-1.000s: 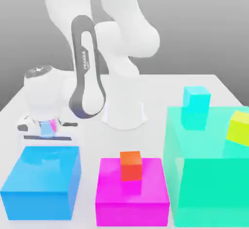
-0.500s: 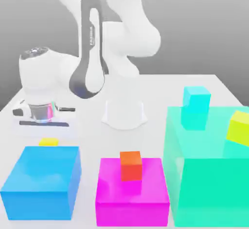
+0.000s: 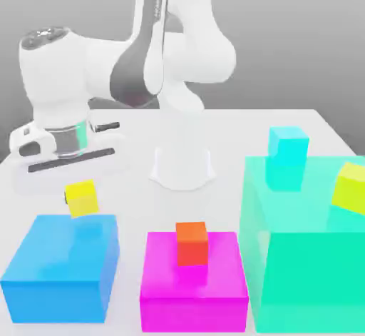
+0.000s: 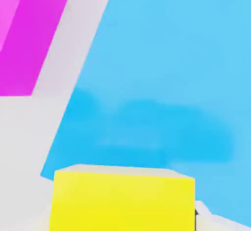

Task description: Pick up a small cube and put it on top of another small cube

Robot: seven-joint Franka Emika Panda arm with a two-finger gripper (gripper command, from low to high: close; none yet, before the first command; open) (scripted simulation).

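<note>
Exterior view: plain warm-yellow small cube (image 3: pixel 81 198), tilted.

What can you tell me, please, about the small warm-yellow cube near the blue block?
The small warm-yellow cube is plain, matte and unmarked, far smaller than the big blocks. It hangs slightly tilted below the gripper, which is shut on it, a dark fingertip showing at its side. In the exterior view it sits just above the far edge of the blue block; in the hand view, the cube has that block's top beneath it.
</note>
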